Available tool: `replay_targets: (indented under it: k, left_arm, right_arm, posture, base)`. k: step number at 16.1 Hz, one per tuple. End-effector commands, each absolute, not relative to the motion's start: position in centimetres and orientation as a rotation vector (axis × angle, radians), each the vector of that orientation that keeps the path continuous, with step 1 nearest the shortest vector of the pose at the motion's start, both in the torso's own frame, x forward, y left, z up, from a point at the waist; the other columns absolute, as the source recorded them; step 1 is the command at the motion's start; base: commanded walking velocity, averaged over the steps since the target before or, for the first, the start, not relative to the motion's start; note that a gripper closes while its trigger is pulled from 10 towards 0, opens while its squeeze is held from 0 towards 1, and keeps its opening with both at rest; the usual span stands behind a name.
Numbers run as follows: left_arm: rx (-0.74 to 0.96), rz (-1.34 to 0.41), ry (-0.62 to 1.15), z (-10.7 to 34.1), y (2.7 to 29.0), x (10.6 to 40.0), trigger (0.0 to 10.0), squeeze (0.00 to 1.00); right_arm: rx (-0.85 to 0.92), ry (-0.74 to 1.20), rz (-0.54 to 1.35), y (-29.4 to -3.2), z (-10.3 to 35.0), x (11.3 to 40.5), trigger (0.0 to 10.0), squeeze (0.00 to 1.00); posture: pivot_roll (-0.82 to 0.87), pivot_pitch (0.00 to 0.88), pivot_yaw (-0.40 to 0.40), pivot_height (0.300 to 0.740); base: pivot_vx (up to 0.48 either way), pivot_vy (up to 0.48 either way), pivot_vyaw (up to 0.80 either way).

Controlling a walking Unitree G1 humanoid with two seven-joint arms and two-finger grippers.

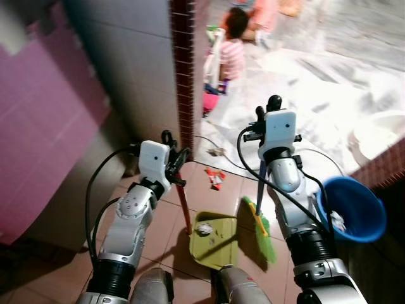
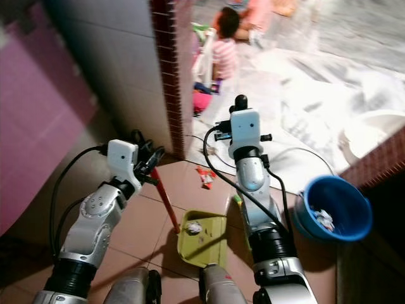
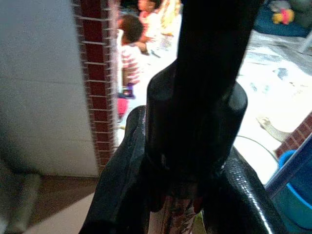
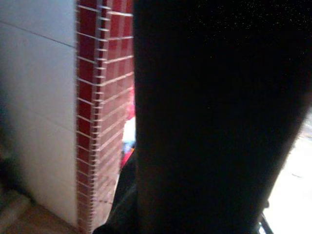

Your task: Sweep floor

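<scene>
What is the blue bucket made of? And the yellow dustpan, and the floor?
The blue bucket looks like plastic: even bright colour, thin smooth rim, soft shine. The yellow dustpan seems to be plastic too, matte and moulded in one piece, with a red handle held by the left gripper. The floor looks like glazed reddish-brown tile, with grout lines between the squares.

Brown tiled floor (image 1: 158,228) carrying a yellow-green dustpan (image 1: 214,239) at 6 o'clock, a green broom head (image 1: 259,228) beside it, a red wrapper (image 1: 215,177) centrally, a blue bucket (image 1: 352,209) at 3 o'clock.
</scene>
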State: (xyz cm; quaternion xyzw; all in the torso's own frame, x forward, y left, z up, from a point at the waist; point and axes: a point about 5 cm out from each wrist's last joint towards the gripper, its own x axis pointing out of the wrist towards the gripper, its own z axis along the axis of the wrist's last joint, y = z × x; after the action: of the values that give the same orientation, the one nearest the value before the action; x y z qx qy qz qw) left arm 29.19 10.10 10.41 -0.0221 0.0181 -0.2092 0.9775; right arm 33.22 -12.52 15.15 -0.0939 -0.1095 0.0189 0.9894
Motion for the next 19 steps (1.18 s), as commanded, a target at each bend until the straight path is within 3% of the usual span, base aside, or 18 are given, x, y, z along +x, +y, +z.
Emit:
replay_targets:
  k: [1, 10, 15, 19]
  left_arm:
    - [-0.067, -0.445, 0.004, 11.0, 9.4, 29.1, 10.0, 0.0]
    - [-0.067, -0.456, 0.013, 10.6, 8.7, 28.8, 10.0, 0.0]
    - [-0.058, -0.481, 0.009, 10.0, 7.7, 28.3, 10.0, 0.0]
    - [-0.075, -0.318, -0.026, 9.8, 10.0, 28.8, 10.0, 0.0]
  right_arm:
    - [-0.187, -0.227, 0.039, -12.5, 15.2, 33.0, 10.0, 0.0]
    - [-0.182, -0.206, 0.045, -12.3, 14.7, 33.0, 10.0, 0.0]
    - [-0.167, -0.187, 0.016, -13.0, 14.0, 33.1, 10.0, 0.0]
    - [-0.168, -0.14, -0.026, -14.8, 12.4, 31.8, 10.0, 0.0]
  posture:
    - [-0.02, 0.128, 0.012, 0.74]
    - [-0.02, 0.116, 0.005, 0.74]
    - [-0.02, 0.02, 0.017, 0.74]
    - [-0.04, 0.0, 0.037, 0.74]
  base:
    - [0.0, 0.472, -0.66]
    - [0.0, 0.461, -0.06]
    - [0.0, 0.0, 0.0]
    - [0.0, 0.0, 0.0]
